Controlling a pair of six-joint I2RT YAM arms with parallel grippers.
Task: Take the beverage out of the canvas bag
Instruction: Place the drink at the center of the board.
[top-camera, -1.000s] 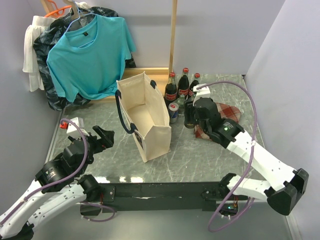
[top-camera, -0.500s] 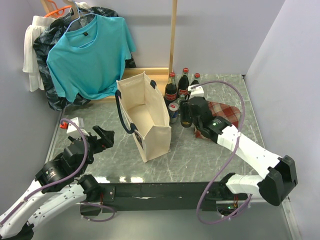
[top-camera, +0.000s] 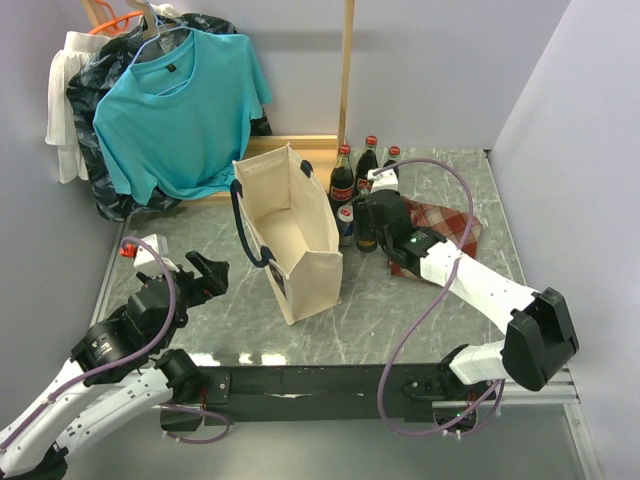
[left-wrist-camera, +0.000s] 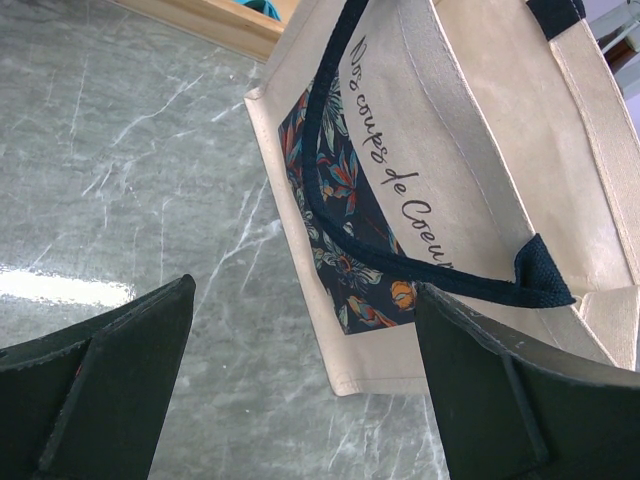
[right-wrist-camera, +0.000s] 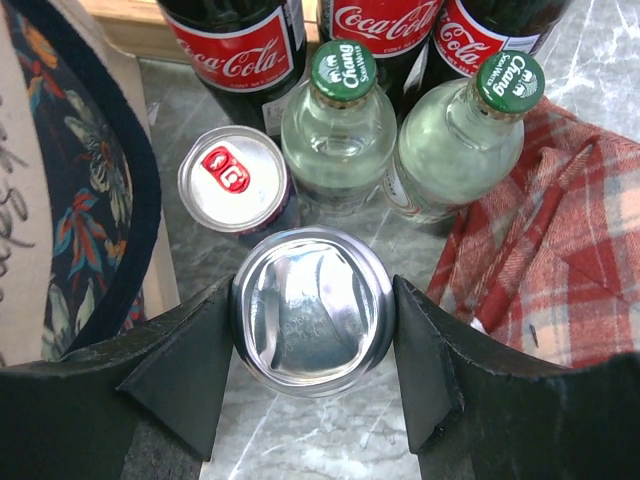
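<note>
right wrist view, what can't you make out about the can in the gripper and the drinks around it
- Held can: only its shiny end shows. The right gripper covers its sides with its fingers, so no label can be seen.
- Cola bottles: caps cut off by the top edge.
- Plaid cloth: runs off the right edge.
- Top view: the can sits under the gripper, too small to read.

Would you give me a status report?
Left gripper jaws open. Right gripper jaws shut on silver-topped can, outside cream fabric tote. Green-capped glass bottles crowd it.
</note>
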